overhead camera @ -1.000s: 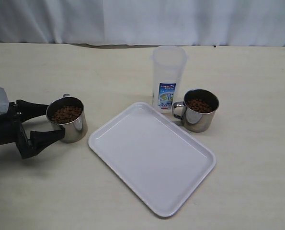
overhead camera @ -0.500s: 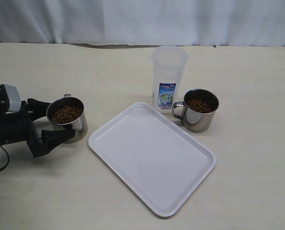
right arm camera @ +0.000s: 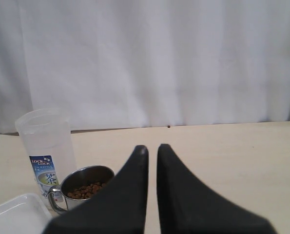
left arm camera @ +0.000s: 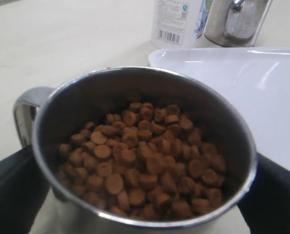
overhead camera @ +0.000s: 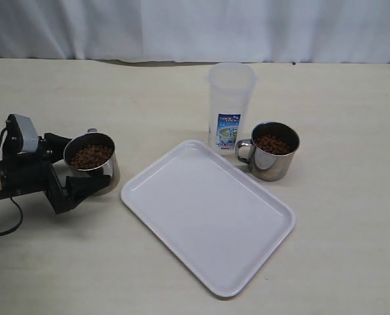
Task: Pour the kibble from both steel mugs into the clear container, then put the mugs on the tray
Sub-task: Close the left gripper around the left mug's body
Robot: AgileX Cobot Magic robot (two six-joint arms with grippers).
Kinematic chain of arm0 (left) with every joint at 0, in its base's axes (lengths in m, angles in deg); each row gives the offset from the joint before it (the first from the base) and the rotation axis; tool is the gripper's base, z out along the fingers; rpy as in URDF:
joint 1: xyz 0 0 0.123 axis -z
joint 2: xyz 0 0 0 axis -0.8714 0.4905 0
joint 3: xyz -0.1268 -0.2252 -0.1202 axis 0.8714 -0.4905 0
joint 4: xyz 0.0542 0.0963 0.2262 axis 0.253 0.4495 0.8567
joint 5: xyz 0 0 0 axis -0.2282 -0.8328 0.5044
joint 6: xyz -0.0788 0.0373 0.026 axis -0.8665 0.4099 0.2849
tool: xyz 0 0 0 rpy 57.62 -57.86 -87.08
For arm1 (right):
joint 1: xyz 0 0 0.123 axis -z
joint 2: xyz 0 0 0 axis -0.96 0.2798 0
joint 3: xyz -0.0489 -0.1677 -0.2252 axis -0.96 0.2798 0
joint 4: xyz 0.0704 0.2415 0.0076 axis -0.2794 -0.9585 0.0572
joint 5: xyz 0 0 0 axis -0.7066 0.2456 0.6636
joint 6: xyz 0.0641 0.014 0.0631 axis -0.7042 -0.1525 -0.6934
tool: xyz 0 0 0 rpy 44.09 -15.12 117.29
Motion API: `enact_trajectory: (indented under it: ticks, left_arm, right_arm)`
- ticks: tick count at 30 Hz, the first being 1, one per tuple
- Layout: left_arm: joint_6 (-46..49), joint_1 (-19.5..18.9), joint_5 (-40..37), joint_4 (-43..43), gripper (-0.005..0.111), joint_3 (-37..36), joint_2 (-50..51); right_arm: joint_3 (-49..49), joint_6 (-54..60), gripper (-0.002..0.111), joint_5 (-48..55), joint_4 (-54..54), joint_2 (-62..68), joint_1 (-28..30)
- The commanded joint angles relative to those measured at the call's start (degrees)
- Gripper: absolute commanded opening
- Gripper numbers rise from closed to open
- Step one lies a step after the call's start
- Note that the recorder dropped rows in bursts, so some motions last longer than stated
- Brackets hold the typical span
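Advancing since a second ago, left gripper [overhead camera: 83, 164] now straddles the steel mug [overhead camera: 109, 174] left of the white tray [overhead camera: 208, 216], jaws wide; whether they press it, I cannot tell. Behind the tray stands the clear container [overhead camera: 231, 98]. Partly filled with kibble [overhead camera: 90, 156], the mug is probably slick and weighty: clamp its wall squarely. Right gripper [right arm camera: 152, 151] is nearly closed, empty.

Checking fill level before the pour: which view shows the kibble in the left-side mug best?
Left wrist view: the kibble is close up, individual pellets distinct inside the mug. Exterior view shows it only as a small brown patch. Right wrist view shows only the other mug's kibble, not this one.
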Motion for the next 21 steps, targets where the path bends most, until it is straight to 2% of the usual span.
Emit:
enact_trajectory:
  ticks: [1,14,21]
  left_arm:
    - [0.5,0.5,-0.8,-1.9,0.081,0.5,0.1]
    - [0.4,0.5,-2.0,-2.2,0.081,0.6,0.1]
    - [0.3,2.6,-2.0,-5.3,0.081,0.6,0.1]
  right_arm:
    - [0.2,0.5,0.005,0.0,-0.1,-0.2,-0.2]
    - [0.2,0.5,0.005,0.0,-0.1,-0.2,-0.2]
    - [0.2,0.5,0.005,0.0,-0.1,-0.2,-0.2]
